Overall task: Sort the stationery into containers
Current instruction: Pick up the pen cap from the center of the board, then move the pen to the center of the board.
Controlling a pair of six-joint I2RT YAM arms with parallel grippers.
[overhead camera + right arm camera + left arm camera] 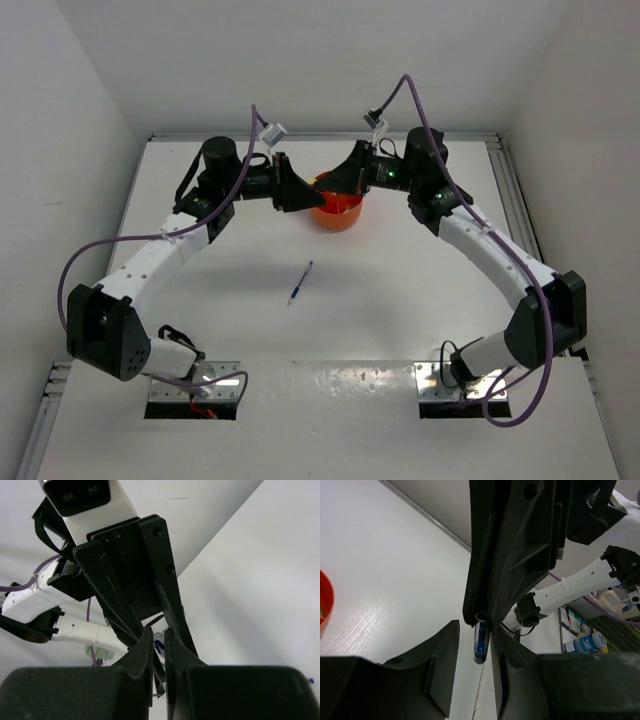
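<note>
Above the white table (400, 310), at its far middle, a thin blue pen with a clear end (480, 642) hangs between the two grippers, which meet tip to tip over the round orange plastic tub (340, 215). The right gripper (157, 635) has its black fingers pressed almost together, and the pen's clear end shows in the narrow slit between them, so it is clamped on this pen. In the left wrist view the pen's upper end disappears into that gripper's tip, and its blue part points down into the gap of the left gripper (475, 630). The left gripper's fingers (447, 655) stand apart on either side of the pen. One is close beside it, while the other leaves a clear gap, so they are not closed on it.

The tub sits just under and slightly behind the meeting point in the top view, partly hidden by the black gripper bodies, and its contents cannot be made out. A slice of its orange rim shows at the left edge of the left wrist view.

Nearer the arm bases, well apart from the tub, a second slim blue pen (301, 283) lies alone on the table, tilted. Purple cables (68, 275) loop along both white arms
</note>
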